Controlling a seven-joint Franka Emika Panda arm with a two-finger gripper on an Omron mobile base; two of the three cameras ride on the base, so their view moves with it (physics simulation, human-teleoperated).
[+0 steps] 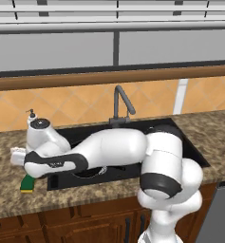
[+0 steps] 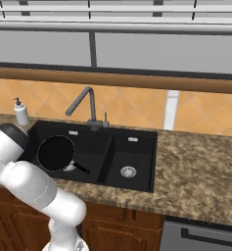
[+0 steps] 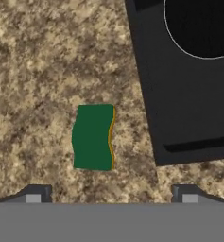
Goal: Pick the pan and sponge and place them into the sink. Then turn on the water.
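We hover over the green sponge while the pan already lies in the sink.

We see the speckled brown granite counter [image 2: 196, 171] carrying the black rectangular double-basin sink [image 2: 132, 147], with the tall dark-grey angled faucet [image 2: 88, 105] at its far edge. The round, shallow black frying pan with its thin pale rim [image 2: 56, 153] lies in the large left basin, its short handle pointing right and toward us. The white soap dispenser bottle [image 2: 21, 113] stands far left of the sink. The small rectangular sponge, green over yellow [image 3: 93, 137], lies flat on the counter just left of the sink's near corner. Our gripper [image 3: 111, 194] hangs above it, fingers spread wide, holding nothing.
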